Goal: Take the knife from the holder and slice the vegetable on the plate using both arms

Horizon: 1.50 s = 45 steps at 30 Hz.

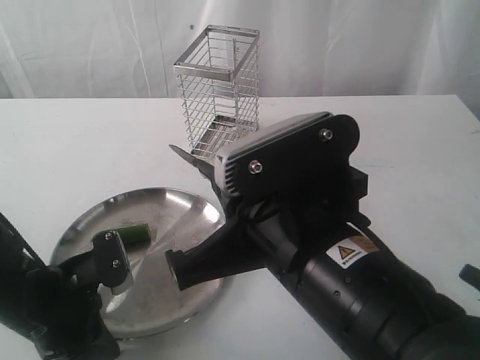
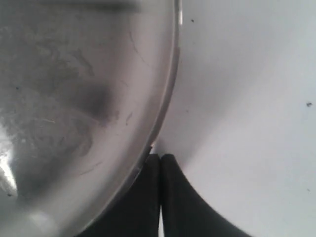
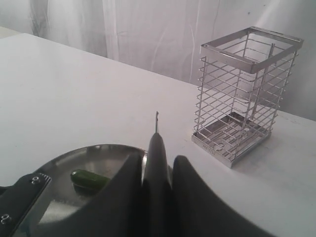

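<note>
The steel plate lies front left, with the small green vegetable on its left part; the vegetable also shows in the right wrist view. My right gripper is shut on the black knife, held edge-on between the fingers. The knife's pointed blade sticks out left of the right arm, above the plate's far rim. The wire holder stands empty behind. My left gripper hangs just in front of the vegetable, apart from it. In its own view the left gripper is shut on nothing, at the plate's rim.
White tabletop all round, a white curtain behind it. The holder stands just beyond the plate's far side. The bulky right arm hides the plate's right edge and the table in front of the holder.
</note>
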Each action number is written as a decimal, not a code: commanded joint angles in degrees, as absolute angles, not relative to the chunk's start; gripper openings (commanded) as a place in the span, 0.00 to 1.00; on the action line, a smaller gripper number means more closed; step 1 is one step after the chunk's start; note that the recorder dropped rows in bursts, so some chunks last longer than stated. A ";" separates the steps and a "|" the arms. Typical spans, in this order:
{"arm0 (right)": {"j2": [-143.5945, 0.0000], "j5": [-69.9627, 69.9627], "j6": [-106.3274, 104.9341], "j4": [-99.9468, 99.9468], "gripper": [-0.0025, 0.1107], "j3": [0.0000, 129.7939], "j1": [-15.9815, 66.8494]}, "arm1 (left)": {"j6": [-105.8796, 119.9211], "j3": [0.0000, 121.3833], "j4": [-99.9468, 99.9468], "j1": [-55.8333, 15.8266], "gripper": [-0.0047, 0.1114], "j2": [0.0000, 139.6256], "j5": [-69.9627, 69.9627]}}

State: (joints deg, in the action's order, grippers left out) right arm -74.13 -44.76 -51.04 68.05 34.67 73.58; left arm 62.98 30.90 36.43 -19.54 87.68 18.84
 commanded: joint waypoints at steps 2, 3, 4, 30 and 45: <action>-73.61 -45.04 -50.82 67.71 0.02 34.71 73.60 | 62.98 31.29 36.41 -19.79 0.04 88.71 11.90; -73.61 -44.85 -50.82 67.71 0.02 34.71 73.60 | 62.80 31.75 36.41 -19.79 0.04 88.71 11.29; -73.61 -44.62 -50.82 67.71 0.02 34.71 73.60 | 62.64 32.20 36.56 -19.79 0.04 88.71 10.87; -81.95 -43.82 -64.14 66.08 0.02 37.80 73.60 | 48.39 39.47 35.30 -15.19 0.30 69.67 13.40; -102.06 -51.79 -60.31 62.91 0.02 47.92 73.46 | 37.04 39.47 35.52 -8.10 0.30 64.13 11.06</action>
